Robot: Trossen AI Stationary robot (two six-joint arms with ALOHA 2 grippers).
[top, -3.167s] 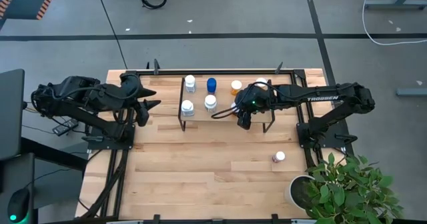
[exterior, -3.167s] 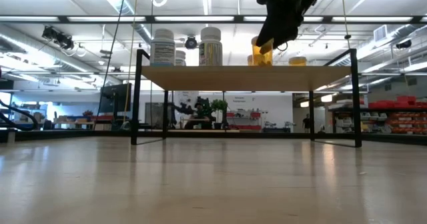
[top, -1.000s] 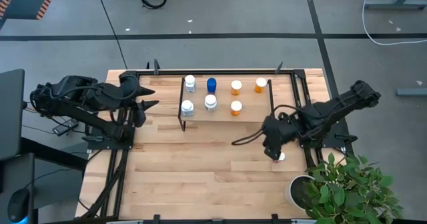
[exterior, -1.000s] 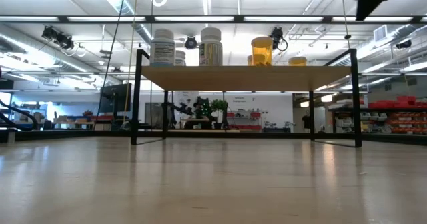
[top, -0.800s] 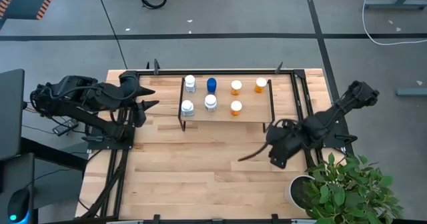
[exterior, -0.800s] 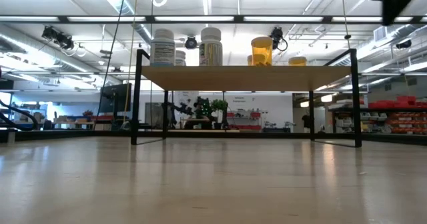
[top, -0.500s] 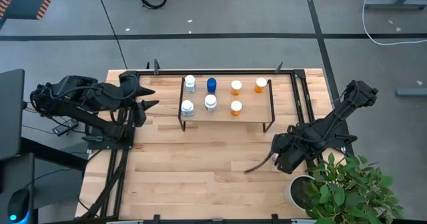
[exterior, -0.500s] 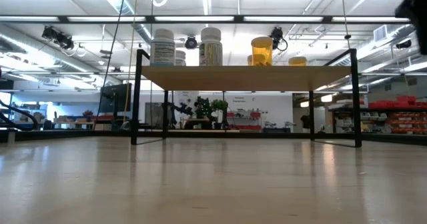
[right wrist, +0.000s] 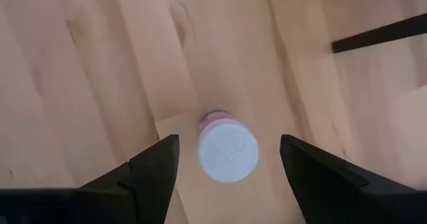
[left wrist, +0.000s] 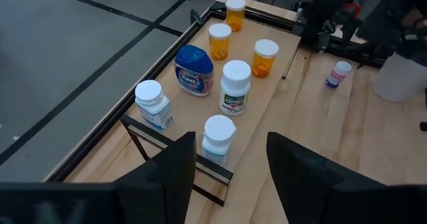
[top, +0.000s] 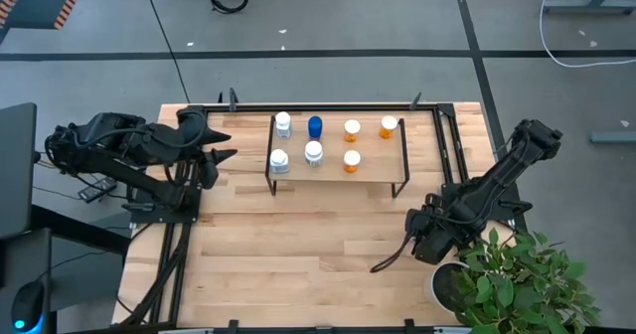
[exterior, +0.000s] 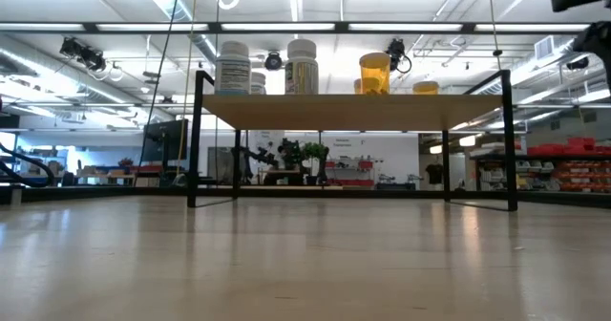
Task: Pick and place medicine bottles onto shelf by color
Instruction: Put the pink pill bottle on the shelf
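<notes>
The shelf stands at the table's far middle. On it stand several medicine bottles upright: three white ones, a blue one and three orange ones. A pinkish bottle with a white cap stands upright on the table near the right edge. My right gripper hangs above it, pointing down and open, one finger on either side of the cap, touching nothing; in the high view the gripper hides the bottle. My left gripper waits open, left of the shelf.
A potted plant in a white pot stands at the near right corner, close beside my right arm. Black frame rails run along the table's right side. Bare tabletop lies in front of the shelf.
My right gripper has gone from the front orange bottle on the shelf toward the table's near right corner and down, turning to point more steeply down, and now hangs over the pinkish bottle, hiding it in the high view. The bottles have not moved.
</notes>
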